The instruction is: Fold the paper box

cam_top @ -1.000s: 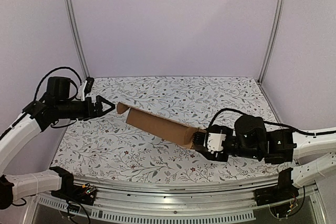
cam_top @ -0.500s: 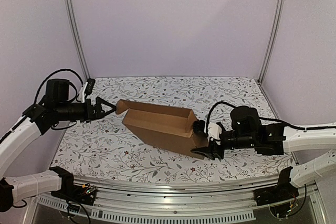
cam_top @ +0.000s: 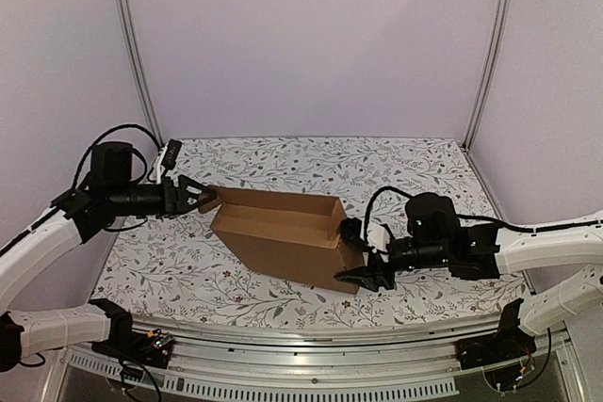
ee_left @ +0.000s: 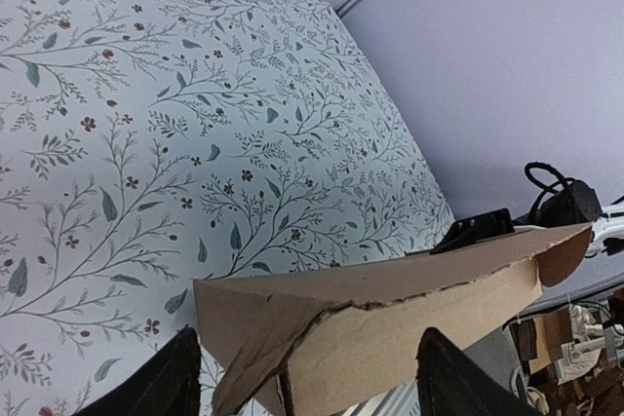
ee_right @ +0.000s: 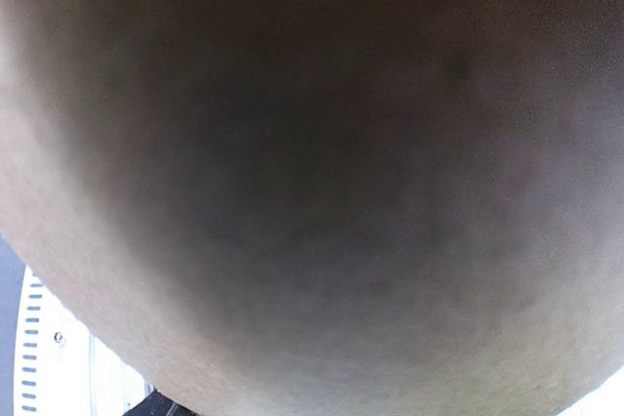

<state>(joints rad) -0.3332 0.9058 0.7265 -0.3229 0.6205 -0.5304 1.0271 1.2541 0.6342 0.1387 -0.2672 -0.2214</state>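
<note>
Right now the box [cam_top: 283,237] is held up over the middle of the tabletop [cam_top: 405,171]. Its long side runs from the middle left of the frame down to the lower right, and its open side faces up. The left pincer [cam_top: 200,197] is at the box's left end and points right, along that long line. It is open, with one finger [ee_left: 161,387] on each side of the end flap [ee_left: 292,323]. The right pincer [cam_top: 361,253] grips the other end; its own camera sees only brown blur. I think the left arm pinches next, so the flap has to be between its fingers.
</note>
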